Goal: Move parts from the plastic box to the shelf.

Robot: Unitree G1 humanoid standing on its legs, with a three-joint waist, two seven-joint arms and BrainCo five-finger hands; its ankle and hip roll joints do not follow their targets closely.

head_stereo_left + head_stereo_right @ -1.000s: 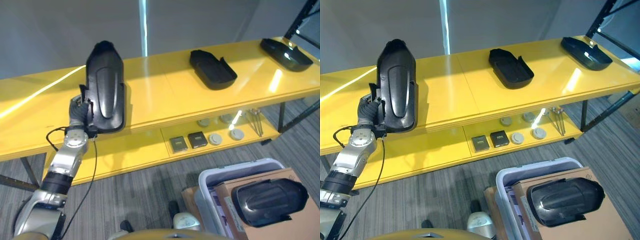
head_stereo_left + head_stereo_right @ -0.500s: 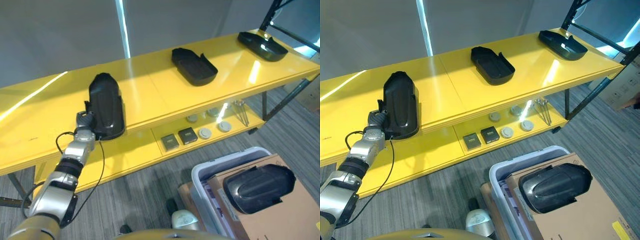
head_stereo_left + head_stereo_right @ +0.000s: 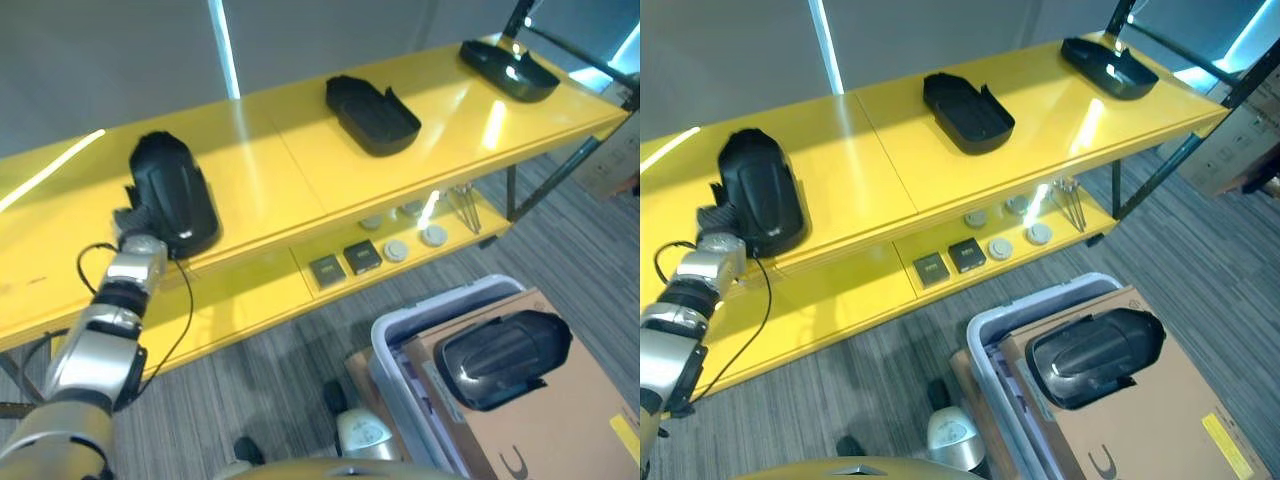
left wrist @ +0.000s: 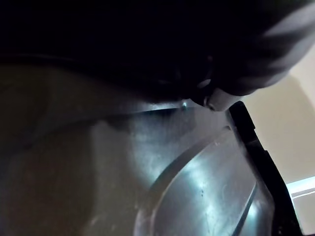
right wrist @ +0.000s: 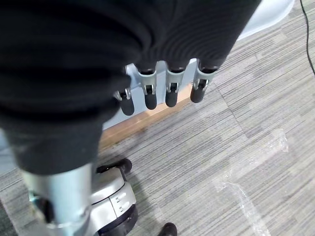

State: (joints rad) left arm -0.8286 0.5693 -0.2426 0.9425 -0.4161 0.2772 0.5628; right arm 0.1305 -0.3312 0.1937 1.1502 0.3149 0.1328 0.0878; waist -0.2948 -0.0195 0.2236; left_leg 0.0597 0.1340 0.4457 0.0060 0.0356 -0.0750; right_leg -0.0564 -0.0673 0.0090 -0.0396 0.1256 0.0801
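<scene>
- Cardboard (image 3: 560,420) lay flat across the pale plastic box (image 3: 395,345) at the near right, and a glossy black moulded part (image 3: 500,358) rested on top of it, domed side up, with a raised rib running along its back.
- Grey carpet floor (image 3: 870,380) spread between the box and the shelf.
- Right hand (image 5: 162,93) hung low over that carpet in its own wrist view, fingers slack and only loosely bent, holding nothing.
- Left hand (image 3: 135,218) reached up to the near edge of the yellow shelf (image 3: 290,170) and sat against the near end of a second black part (image 3: 172,192); whether its fingers gripped that part could not be told, since they were hidden behind it.
- That second part lay on the left of the shelf's top board, domed side up, rounded at the far end and shiny, its near end at the board's front edge. The left wrist view showed its curved, ribbed shell from very close.
- Lower shelf board (image 3: 250,300) carried two small dark square pieces (image 3: 344,263) and several grey round discs (image 3: 415,235), with thin metal rods (image 3: 468,208) just beside them.
- Farther along the top board a third black part (image 3: 372,101) lay hollow side up like a shallow tray, near the middle.
- A fourth black part (image 3: 508,70) lay at the far right end, well apart from the others.
</scene>
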